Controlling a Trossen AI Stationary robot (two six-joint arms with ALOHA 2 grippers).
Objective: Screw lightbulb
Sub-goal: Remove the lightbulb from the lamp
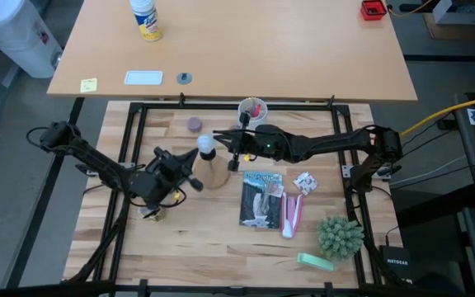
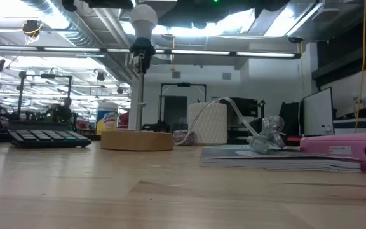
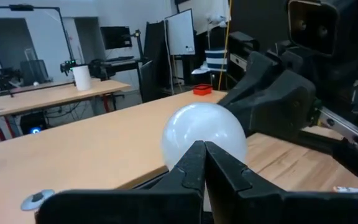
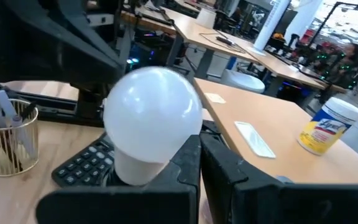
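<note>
The lightbulb [image 1: 207, 144], white and frosted, stands upright in the black socket [image 2: 142, 48] on the post of the round wooden stand [image 2: 136, 140]. My right gripper [image 4: 199, 163] reaches level from the table's right, shut, its fingers close beside the bulb's [image 4: 153, 118] lower side. My left gripper [image 3: 204, 163] comes level from the left, also shut, its tips just in front of and below the bulb [image 3: 204, 132]. In the low view the bulb [image 2: 143, 19] stands at the top, and both grippers are dark shapes on either side of it. My left gripper's shut tips stand right in front of the bulb's underside [image 3: 194, 155]; the fingers hide the spot, so I cannot tell whether they touch. My right gripper's fingers [image 4: 185, 163] lie level beside the bulb's neck [image 4: 143, 169]; I cannot tell whether they touch it.
A white cup [image 1: 252, 109] with red items stands at the far edge behind the stand. A booklet [image 1: 261, 198], a pink stapler [image 1: 293, 213], a crumpled wrapper [image 1: 305, 183] and a green plant [image 1: 340, 238] lie to the right. A purple disc [image 1: 195, 124] lies behind and slightly left of the bulb.
</note>
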